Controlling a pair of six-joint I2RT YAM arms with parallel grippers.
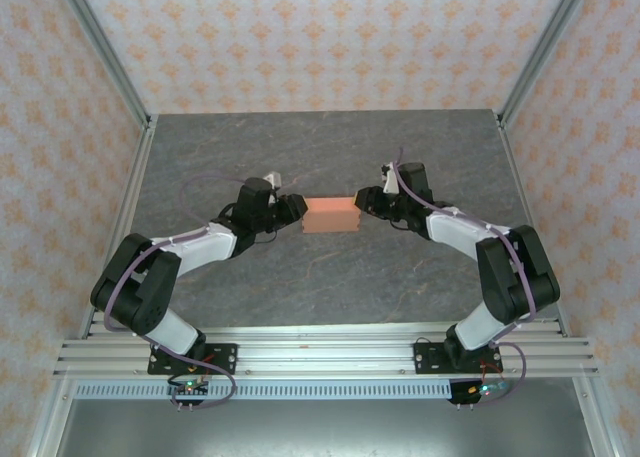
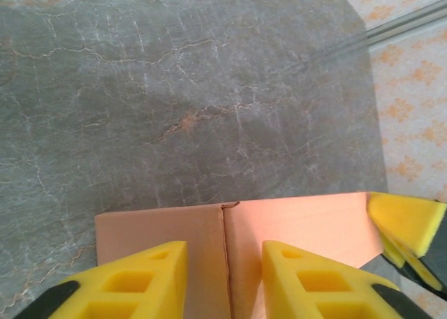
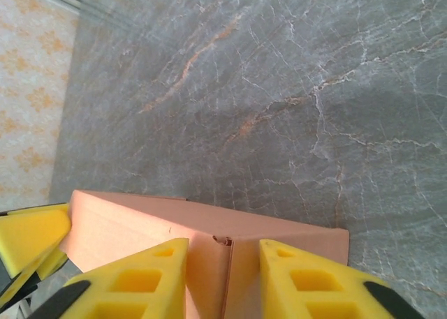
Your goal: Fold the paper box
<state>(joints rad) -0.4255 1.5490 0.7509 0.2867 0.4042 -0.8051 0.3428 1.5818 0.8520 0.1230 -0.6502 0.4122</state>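
Arms [image 1: 200, 245] inward; flanking paper box [image 1: 330, 216]

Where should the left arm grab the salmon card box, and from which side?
Likely the short left end of the salmon-orange rectangular card box, approached from the left along its long axis. It lies flat, long side running left-right, so that end is reachable; the right gripper sits at the other end.

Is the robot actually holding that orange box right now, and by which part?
Seemingly not. The left end effector and right end effector sit at opposite ends of the paper box, jaws apart with nothing pinched between them.
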